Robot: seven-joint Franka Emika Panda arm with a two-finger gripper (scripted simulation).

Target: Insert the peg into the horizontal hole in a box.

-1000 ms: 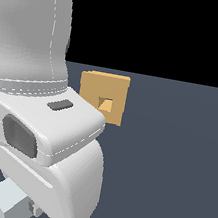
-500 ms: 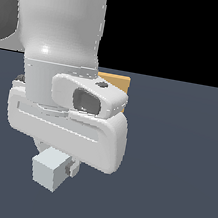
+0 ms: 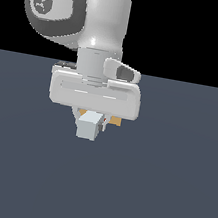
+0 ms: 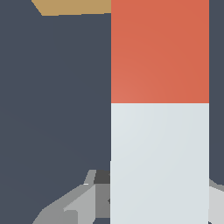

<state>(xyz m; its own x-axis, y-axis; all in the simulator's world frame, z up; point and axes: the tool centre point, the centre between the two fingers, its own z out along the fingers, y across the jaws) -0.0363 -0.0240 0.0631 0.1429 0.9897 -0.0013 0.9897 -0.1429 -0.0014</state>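
Observation:
My gripper (image 3: 89, 122) is shut on the peg (image 3: 88, 126), whose grey-white square end faces the exterior camera just below the hand. In the wrist view the peg (image 4: 159, 162) fills the frame lengthwise, grey-white near the fingers (image 4: 72, 205) and red-orange (image 4: 159, 50) at the far end. The tan box (image 4: 74, 6) shows as a strip beyond and to one side of the red end. In the exterior view only small tan slivers of the box (image 3: 115, 121) show behind the hand. The hole is hidden.
The white arm and its wide hand (image 3: 94, 93) stand in the middle of the exterior view and cover most of the box. The dark grey-blue floor (image 3: 167, 192) spreads all around.
The arm has swung from the exterior view's left to its centre and risen. The hand now stands in front of the box and covers its hole. The peg stays in the gripper.

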